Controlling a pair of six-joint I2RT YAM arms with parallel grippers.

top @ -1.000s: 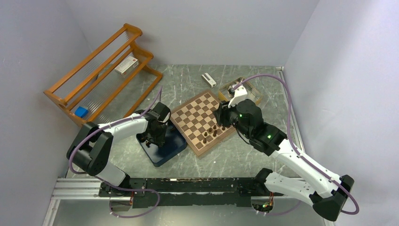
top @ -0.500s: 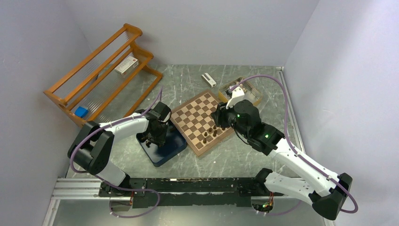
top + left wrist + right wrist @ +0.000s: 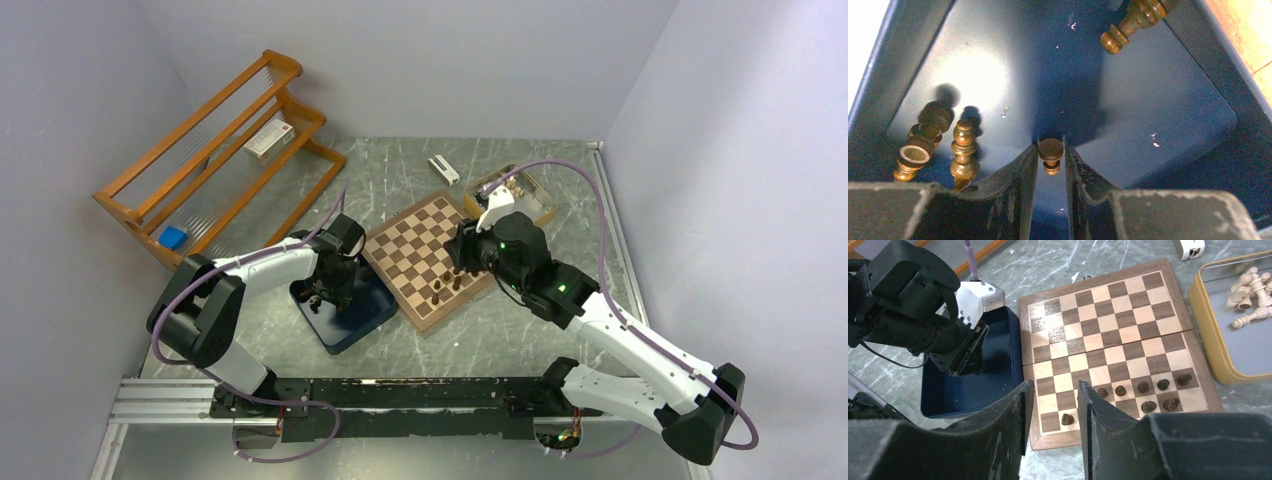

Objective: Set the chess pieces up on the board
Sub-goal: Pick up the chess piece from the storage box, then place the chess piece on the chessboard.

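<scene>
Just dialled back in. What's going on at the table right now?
The left gripper is down inside the dark blue box, its fingers open around a dark pawn. A few more loose dark pieces lie around it. The right gripper hovers open and empty over the board, where eight dark pieces stand in two rows at one end. The pale pieces lie in the yellow tin beside the board.

The grey surface [image 3: 390, 170] carries the board [image 3: 410, 250], a dark blue box [image 3: 362, 318] beside it, a yellow tin [image 3: 545, 203], a white block [image 3: 443, 170] and a wooden rack [image 3: 215, 150].
</scene>
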